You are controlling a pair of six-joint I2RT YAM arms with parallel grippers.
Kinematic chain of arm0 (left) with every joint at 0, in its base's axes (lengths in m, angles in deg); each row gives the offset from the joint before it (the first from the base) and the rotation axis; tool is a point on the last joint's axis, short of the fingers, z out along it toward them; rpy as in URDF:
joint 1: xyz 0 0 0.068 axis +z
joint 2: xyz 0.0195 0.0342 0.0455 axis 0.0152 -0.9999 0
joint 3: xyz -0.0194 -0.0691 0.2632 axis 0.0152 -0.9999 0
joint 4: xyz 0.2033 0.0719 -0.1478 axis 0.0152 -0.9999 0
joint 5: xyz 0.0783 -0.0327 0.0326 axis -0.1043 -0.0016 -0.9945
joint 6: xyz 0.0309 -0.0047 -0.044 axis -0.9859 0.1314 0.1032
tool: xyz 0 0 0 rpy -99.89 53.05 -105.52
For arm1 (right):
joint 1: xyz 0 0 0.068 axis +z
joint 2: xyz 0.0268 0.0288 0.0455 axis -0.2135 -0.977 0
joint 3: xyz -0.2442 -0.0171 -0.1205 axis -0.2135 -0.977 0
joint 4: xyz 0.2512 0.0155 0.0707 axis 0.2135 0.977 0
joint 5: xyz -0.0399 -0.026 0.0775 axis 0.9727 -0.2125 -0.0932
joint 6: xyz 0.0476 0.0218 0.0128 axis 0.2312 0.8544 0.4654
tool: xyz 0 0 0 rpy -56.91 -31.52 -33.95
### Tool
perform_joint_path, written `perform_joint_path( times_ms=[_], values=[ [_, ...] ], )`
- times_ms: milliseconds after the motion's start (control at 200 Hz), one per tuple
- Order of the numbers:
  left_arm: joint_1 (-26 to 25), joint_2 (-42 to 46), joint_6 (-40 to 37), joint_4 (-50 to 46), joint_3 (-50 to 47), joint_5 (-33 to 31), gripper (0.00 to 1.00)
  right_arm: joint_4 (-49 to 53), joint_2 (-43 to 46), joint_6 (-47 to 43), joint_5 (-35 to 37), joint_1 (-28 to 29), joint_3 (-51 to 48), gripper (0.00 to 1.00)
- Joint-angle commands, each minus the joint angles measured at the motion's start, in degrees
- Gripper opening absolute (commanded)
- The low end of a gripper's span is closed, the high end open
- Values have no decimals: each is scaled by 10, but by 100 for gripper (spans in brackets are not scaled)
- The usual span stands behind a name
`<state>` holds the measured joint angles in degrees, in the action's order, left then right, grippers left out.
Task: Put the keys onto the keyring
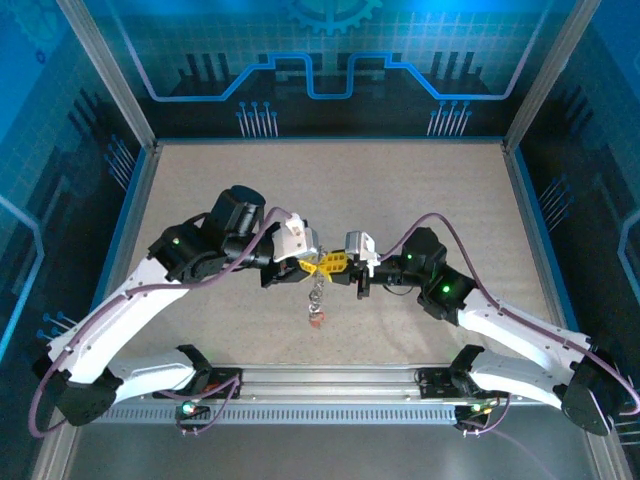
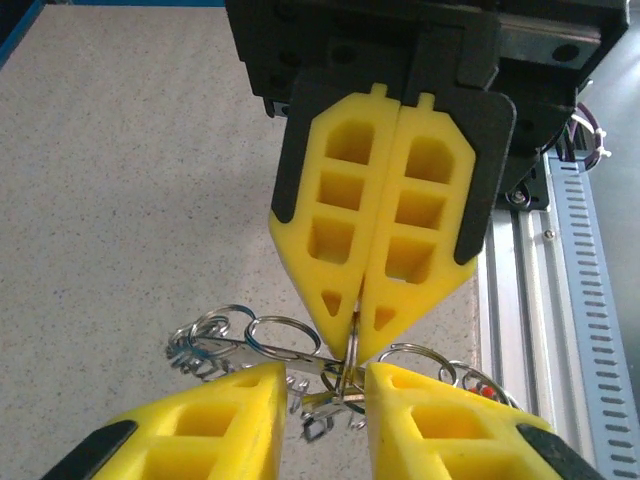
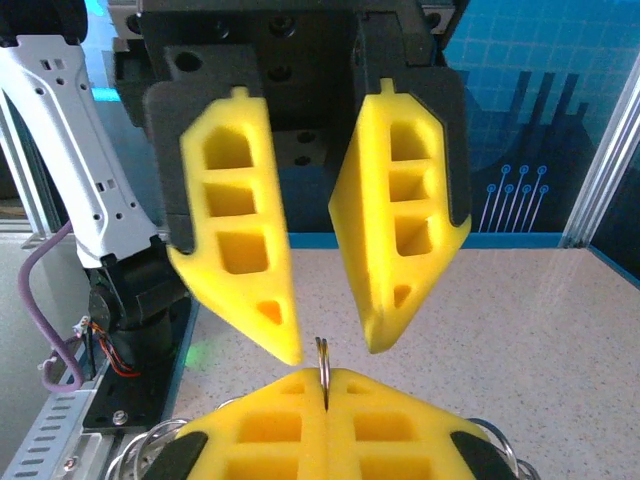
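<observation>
Fingers of the right gripper (image 3: 325, 388) were pinched shut on the keyring (image 3: 322, 356); the left gripper (image 3: 335, 345), jaws parted, straddled the ring directly opposite.

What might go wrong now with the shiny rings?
1. The right end effector pinches the keyring only by its thin edge, right at the tips, so it might slip or twist out.
2. The left end effector is open, straddling that ring very close to the other's tips. Closing could bump them or knock the ring loose.
3. The other rings are bunched together, so they may snag.
</observation>
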<state>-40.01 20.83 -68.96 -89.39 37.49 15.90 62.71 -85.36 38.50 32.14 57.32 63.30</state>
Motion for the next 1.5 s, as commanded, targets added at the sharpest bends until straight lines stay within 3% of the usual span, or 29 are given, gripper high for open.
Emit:
perform_joint_path(
  times_ms=[0, 405, 595, 780, 925, 1010, 1091, 1176, 1351, 1496],
  values=[
    [4, -10, -3, -5, 15, 22, 21, -47, 17, 9, 6, 7, -2, 0],
    [4, -8, -10, -6, 1, 29, 24, -54, 27, 12, 14, 6, -9, 0],
    [4, -7, -15, -1, 12, 37, 17, -43, 23, 5, 9, 8, -6, 0],
    [3, -3, -15, 8, 14, 40, 16, -31, 18, -7, 13, 16, -1, 0],
    [3, -1, -19, 1, 13, 46, 0, -31, 19, -7, 17, 17, -1, 0],
    [4, -2, -26, -9, 18, 44, 0, -11, 22, -18, 27, 17, 4, 2],
    [3, -5, -47, -38, 31, 33, 0, 50, 28, -51, 39, 17, 19, 14],
    [3, -19, -82, -90, 60, 16, 0, 121, 35, -93, 49, 16, 39, 21],
    [-15, -58, -137, -192, 132, -35, 0, 205, 33, -135, 49, 15, 70, 24],
    [-31, -94, -160, -250, 174, -65, 0, 176, 19, -111, 35, 16, 71, 24]
  ],
)
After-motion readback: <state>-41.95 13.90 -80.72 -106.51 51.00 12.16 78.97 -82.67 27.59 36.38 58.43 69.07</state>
